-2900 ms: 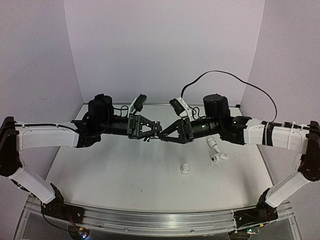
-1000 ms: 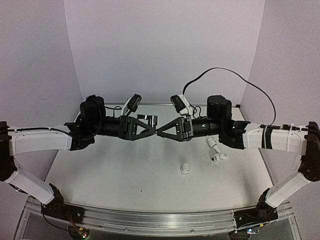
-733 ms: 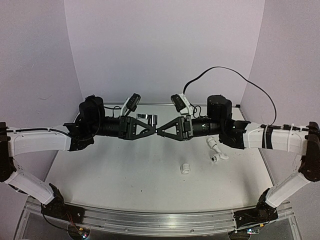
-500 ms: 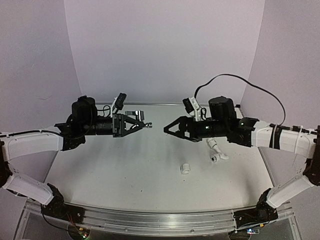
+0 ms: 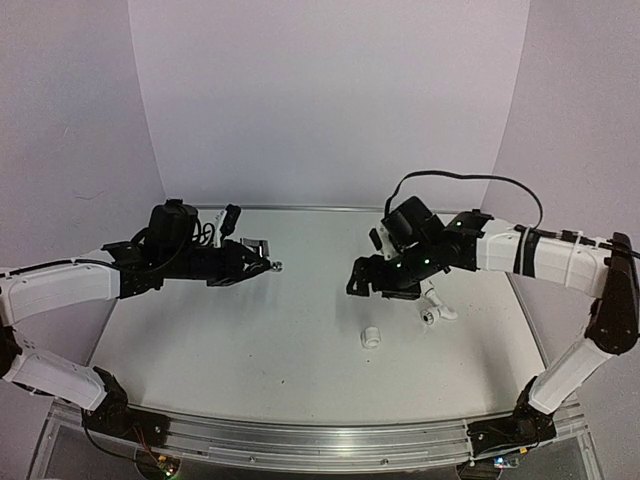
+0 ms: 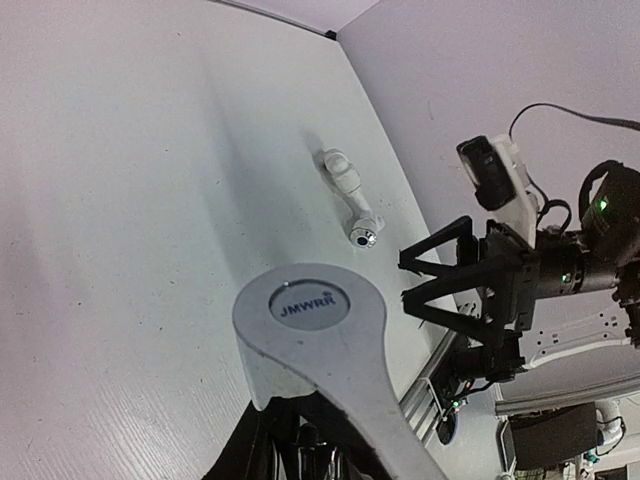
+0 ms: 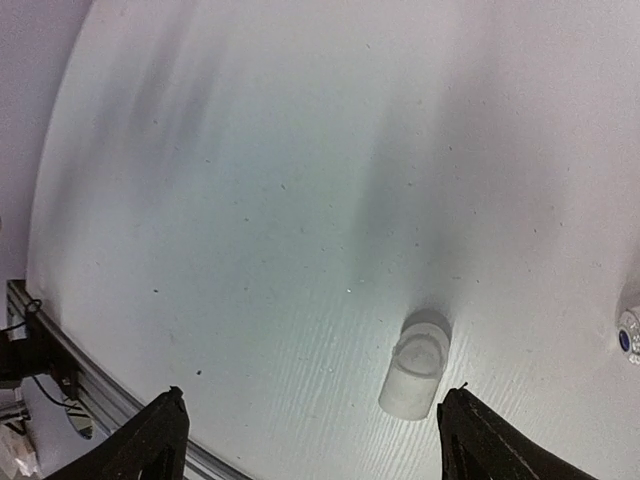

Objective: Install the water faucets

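Lilac walls close three sides of a white surface (image 5: 250, 350), and a metal rail (image 5: 300, 441) runs along its near edge. From above, both arms reach inward and hang well apart. The left claw (image 5: 268, 264) is clamped on a silver-grey metal piece (image 5: 256, 246), held over the left half of the surface. The right claw (image 5: 362, 284) has its fingers apart with nothing between them, over the right half.

Two white parts lie on the surface. A short collar (image 5: 371, 337) sits a little right of centre, toward the near edge. A bent fitting (image 5: 433, 302) lies nearer the right edge, partly under the right arm in the top view.

Only the left wrist view shows the metal piece (image 6: 320, 350) clearly. It is a flat lever with a round cap lettered JMWRR, rising from between the left fingers. Beyond it the bent fitting (image 6: 352, 198) lies fully in view, and the right claw (image 6: 403, 284) faces the camera with its fingers spread.

The right wrist view looks down at the surface. The collar (image 7: 414, 374) lies below the gap between the two fingertips, nearer the right one and touching neither. One end of the bent fitting (image 7: 630, 338) shows at the frame's right edge, and the rail (image 7: 60, 385) shows at lower left.
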Controlling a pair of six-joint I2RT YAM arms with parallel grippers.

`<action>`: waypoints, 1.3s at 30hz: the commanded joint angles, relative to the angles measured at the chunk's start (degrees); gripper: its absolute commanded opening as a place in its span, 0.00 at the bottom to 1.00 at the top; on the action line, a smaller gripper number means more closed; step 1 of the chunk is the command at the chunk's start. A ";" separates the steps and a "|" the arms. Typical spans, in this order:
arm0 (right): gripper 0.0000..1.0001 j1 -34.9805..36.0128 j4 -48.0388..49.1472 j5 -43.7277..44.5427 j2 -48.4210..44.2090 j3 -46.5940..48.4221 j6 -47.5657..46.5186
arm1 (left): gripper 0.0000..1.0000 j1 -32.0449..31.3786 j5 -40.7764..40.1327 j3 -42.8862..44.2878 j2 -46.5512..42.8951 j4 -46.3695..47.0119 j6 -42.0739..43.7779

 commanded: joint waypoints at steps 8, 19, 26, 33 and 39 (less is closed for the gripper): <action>0.79 1.74 -12.72 7.33 13.00 5.02 6.13 | 0.00 -0.07 -1.07 3.59 0.75 -1.17 2.01; 0.56 2.66 -13.46 6.26 20.87 8.41 5.45 | 0.00 -0.06 -0.50 2.88 0.41 -1.40 2.76; 0.43 2.76 -13.43 6.11 22.47 8.57 4.42 | 0.00 -0.07 -0.46 2.56 -0.28 -1.69 2.79; 0.12 2.76 -10.74 6.19 19.85 6.05 0.52 | 0.00 -0.01 2.08 2.87 -0.65 -1.71 1.62; 0.00 2.71 -1.03 4.32 9.20 5.52 -14.46 | 0.00 1.40 15.37 6.14 -1.99 0.14 -1.29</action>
